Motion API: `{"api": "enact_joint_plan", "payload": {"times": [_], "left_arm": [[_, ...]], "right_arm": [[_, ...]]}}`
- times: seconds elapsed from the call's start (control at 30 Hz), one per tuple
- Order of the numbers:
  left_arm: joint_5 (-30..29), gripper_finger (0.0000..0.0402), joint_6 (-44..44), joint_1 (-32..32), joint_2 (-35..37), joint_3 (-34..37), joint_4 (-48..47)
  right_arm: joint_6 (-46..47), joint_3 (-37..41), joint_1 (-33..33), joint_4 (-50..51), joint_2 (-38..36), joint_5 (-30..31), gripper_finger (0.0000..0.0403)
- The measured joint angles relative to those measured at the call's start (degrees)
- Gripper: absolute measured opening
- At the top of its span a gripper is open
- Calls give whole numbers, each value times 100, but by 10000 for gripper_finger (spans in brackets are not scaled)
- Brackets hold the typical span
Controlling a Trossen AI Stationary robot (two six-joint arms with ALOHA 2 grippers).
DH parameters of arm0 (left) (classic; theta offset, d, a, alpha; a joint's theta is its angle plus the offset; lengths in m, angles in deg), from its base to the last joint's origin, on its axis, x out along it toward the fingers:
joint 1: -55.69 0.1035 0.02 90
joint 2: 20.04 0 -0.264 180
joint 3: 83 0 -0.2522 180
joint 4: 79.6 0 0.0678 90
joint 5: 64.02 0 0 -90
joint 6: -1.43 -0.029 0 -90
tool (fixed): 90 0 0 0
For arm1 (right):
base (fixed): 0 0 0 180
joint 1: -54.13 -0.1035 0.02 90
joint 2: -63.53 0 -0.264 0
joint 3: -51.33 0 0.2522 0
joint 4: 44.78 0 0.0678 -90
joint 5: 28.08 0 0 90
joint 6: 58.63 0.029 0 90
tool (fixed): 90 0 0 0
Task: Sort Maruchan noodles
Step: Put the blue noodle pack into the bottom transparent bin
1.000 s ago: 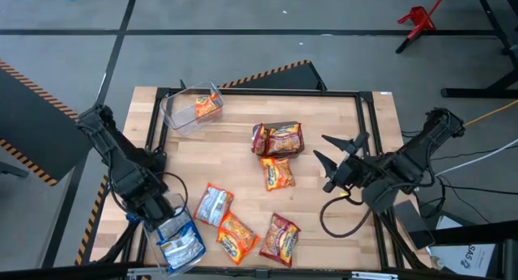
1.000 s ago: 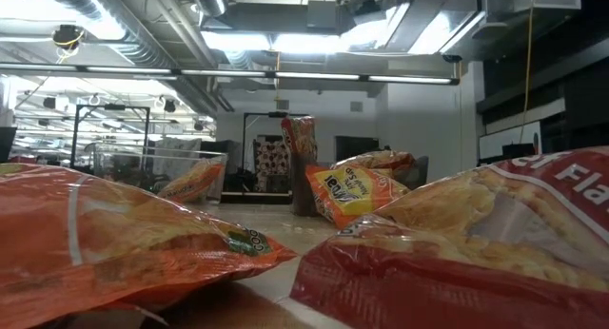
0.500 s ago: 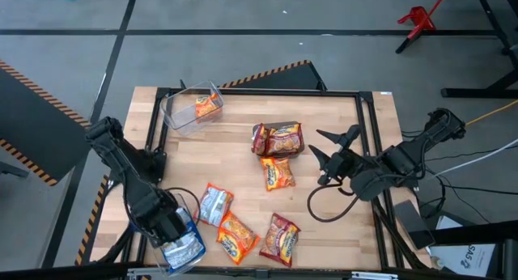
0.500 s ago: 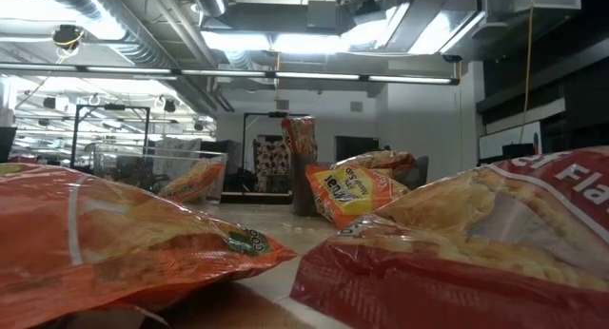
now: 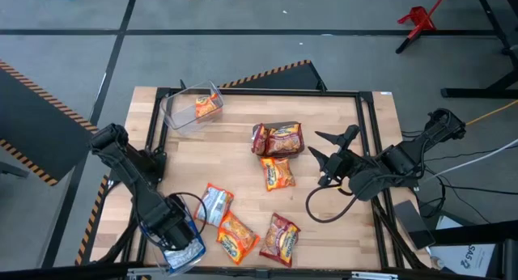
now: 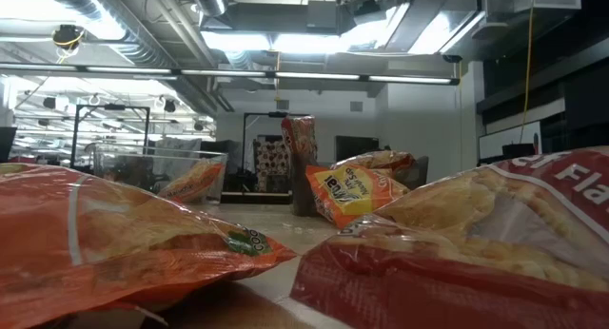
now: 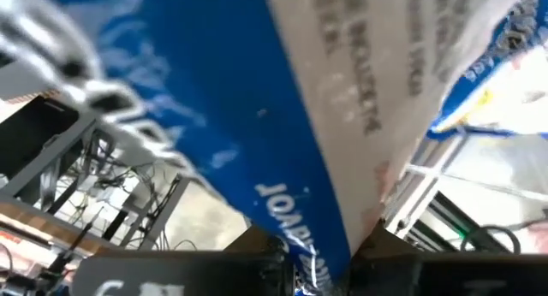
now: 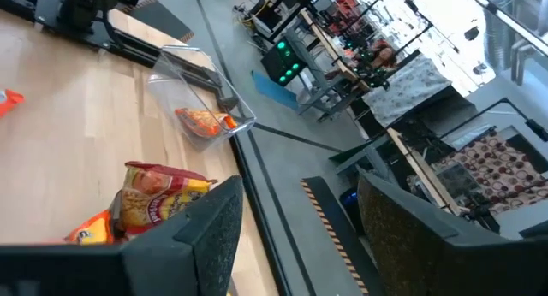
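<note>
The Maruchan noodles lie scattered on the wooden table: red packets at the centre, an orange one just nearer, and a blue-and-white one, an orange one and a red one toward the near edge. My left gripper is at the near left corner, shut on a blue-and-white packet over a clear bin. My right gripper hovers open right of the centre packets, nothing between its fingers. My left gripper pinches an edge of the blue-and-white packet between its two fingers. The fingers slant downward toward the table's near edge. The packet stretches out beyond them, lifted off the table, at the clear bin. In the high view the gripper itself covers the contact.
A second clear bin at the far left corner holds one orange packet. A black frame runs around the tabletop. The low view is filled by an orange packet and a red one.
My left gripper has moved toward the table's near edge and downward with the blue-and-white packet, staying shut on it, and now stands over the near-left bin. My right gripper has swung slightly toward the table's left, still open.
</note>
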Motion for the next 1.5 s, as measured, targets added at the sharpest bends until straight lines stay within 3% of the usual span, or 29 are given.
{"api": "enact_joint_plan", "payload": {"times": [0.2,0.43,0.77,1.13,1.5], "left_arm": [[-254,14,171,7,-1,184,0],[130,14,-5,-10,-3,427,-2],[-359,14,135,-72,-3,434,-2],[232,14,172,-234,0,982,-1],[-252,21,437,-175,0,987,-2]], "right_arm": [[71,0,9,82,0,-86,218],[91,0,7,146,0,-140,218],[326,0,7,312,0,-140,218],[809,2,2,889,0,-143,218],[906,2,2,960,0,-146,218]]}}
